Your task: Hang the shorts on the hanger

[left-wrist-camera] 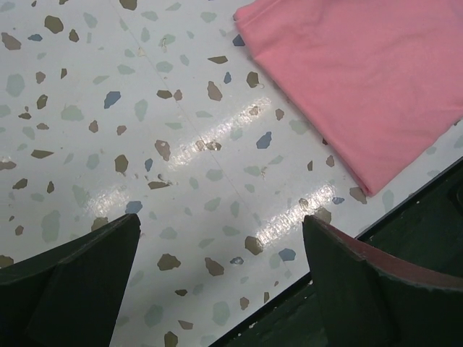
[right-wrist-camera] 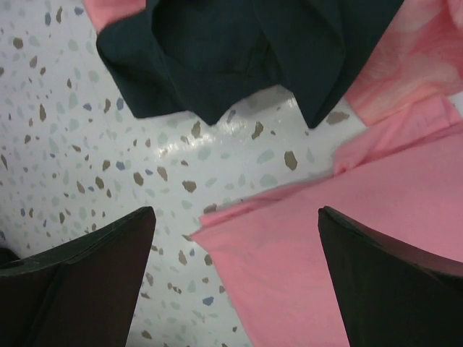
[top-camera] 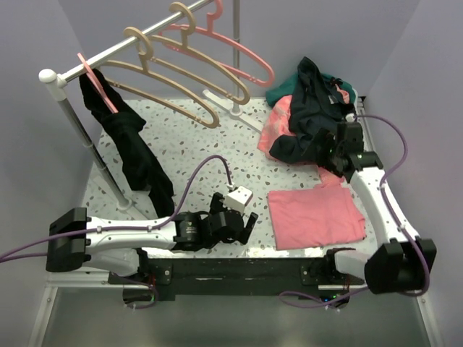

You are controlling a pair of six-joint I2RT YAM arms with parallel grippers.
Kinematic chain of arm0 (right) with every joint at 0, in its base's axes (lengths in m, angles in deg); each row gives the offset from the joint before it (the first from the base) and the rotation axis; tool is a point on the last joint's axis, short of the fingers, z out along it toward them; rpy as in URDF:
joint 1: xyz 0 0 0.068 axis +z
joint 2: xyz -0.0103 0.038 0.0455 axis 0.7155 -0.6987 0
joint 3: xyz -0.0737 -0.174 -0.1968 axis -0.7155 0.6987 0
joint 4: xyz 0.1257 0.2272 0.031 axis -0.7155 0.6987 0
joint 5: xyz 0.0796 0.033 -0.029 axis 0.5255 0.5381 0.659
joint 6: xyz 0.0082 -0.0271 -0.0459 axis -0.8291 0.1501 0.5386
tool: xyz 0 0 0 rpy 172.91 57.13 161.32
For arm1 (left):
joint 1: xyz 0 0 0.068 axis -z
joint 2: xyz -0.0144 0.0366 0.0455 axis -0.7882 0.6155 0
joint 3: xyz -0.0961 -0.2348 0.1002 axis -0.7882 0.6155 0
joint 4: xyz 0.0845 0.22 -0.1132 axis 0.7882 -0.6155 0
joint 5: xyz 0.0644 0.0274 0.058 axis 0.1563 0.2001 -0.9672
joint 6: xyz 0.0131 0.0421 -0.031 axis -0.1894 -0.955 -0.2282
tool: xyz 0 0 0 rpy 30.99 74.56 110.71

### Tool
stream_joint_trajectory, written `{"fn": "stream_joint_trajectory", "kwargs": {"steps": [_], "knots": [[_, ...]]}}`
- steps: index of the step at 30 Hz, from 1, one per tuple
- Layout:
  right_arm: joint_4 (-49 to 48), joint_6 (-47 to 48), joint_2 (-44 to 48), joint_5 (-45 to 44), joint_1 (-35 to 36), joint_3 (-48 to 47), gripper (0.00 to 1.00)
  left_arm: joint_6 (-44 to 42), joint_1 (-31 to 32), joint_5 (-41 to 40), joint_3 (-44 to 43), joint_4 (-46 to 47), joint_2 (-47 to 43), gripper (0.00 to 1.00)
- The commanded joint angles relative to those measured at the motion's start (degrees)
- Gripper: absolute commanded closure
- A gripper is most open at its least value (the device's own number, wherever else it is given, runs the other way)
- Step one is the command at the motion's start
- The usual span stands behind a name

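Observation:
The dark navy shorts (top-camera: 311,108) lie crumpled at the back right of the table, partly on a pink patterned cloth (top-camera: 273,131). In the right wrist view their two leg ends (right-wrist-camera: 239,50) fill the top. My right gripper (top-camera: 330,152) hovers open just at their near edge, its jaws (right-wrist-camera: 235,211) wide apart over the table and a pink cloth corner, holding nothing. Two beige hangers hang from the rail; the nearer beige hanger (top-camera: 147,49) is at the upper left. My left gripper (top-camera: 246,227) hovers open and empty near the front edge (left-wrist-camera: 221,220).
A folded pink cloth (top-camera: 315,215) (left-wrist-camera: 362,79) (right-wrist-camera: 325,267) lies at the front right. A long black garment (top-camera: 134,155) hangs on a pink hanger at the rail's (top-camera: 108,58) left end. Another pink hanger (top-camera: 242,56) and a teal cloth (top-camera: 279,92) are further back.

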Motion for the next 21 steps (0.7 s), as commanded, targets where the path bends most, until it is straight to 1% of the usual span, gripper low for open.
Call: {"fn": "stream_joint_trajectory", "kwargs": {"steps": [1,2,3,5,6,11,15,17,21], "knots": [[-6.5,-0.3,-10.1,-1.8,-5.4,-11.3,0.02,-2.5,-0.4,0.1,-3.5,-0.5,-1.4,0.0],[-6.8,-0.8,-12.3,-2.0,-7.9,-15.5,0.02,-2.8,-0.5,0.4,-3.7,-0.7,-1.4,0.0],[-7.3,-0.9,-16.9,-2.5,-8.5,-17.6,0.02,-3.2,-0.8,0.8,-3.9,-0.8,-1.2,0.0],[-7.9,-1.7,-21.0,-4.2,-9.6,-23.3,0.02,-3.9,-1.0,1.0,-5.3,-1.9,-0.5,0.0],[-8.7,-2.0,-24.3,-5.0,-10.1,-25.1,0.02,-4.6,-1.2,0.9,-5.8,-2.3,-0.1,0.0],[-11.5,-4.3,-32.6,-9.4,-11.5,-33.2,0.03,-7.1,-2.8,1.7,-8.8,-4.0,2.4,0.0],[-13.3,-5.3,-37.2,-17.5,-11.6,-35.9,0.04,-8.3,-5.0,2.8,-10.4,-4.8,3.7,0.0],[-16.1,-5.8,-39.2,-19.1,-11.8,-36.1,0.04,-8.6,-5.9,3.3,-10.4,-4.9,3.8,0.0],[-17.6,-6.5,-43.4,-21.9,-11.8,-38.1,0.07,-8.7,-6.7,3.9,-9.9,-4.9,3.6,0.0]]}}
